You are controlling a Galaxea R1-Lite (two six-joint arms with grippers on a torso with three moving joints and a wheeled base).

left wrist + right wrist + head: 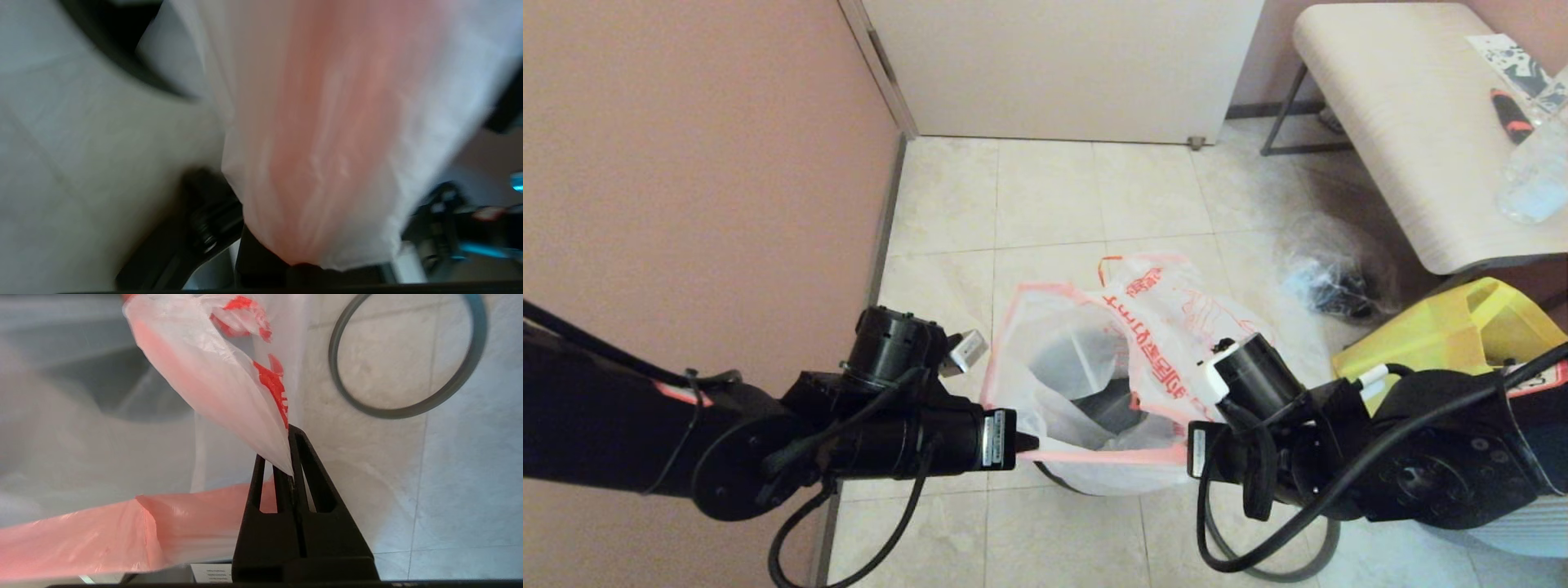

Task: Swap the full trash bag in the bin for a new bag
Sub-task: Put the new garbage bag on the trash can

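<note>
The new bag (pixel 1152 327), thin white plastic with red lettering and an orange-red edge, is held open by both grippers over the bin (pixel 1107 412), whose black inside shows through the plastic. My left gripper (pixel 1027 443) is shut on the bag's near-left edge; in the left wrist view the plastic (pixel 327 143) bunches down into the gripper (pixel 294 264). My right gripper (pixel 1186 451) is shut on the near-right edge, its black fingers (pixel 304 465) pinching a fold of the bag (pixel 212 384). The orange edge (pixel 1111 456) is stretched taut between them. The bin's dark grey hoop (pixel 392 414) lies loose on the floor. The full trash bag is out of view.
A clear plastic bag with dark contents (pixel 1331 278) lies on the tiles at the right. Beside my right arm stands a yellow fabric tote (pixel 1445 335). A pale bench (pixel 1405 122) stands at the back right and a pink wall (pixel 686 163) on the left.
</note>
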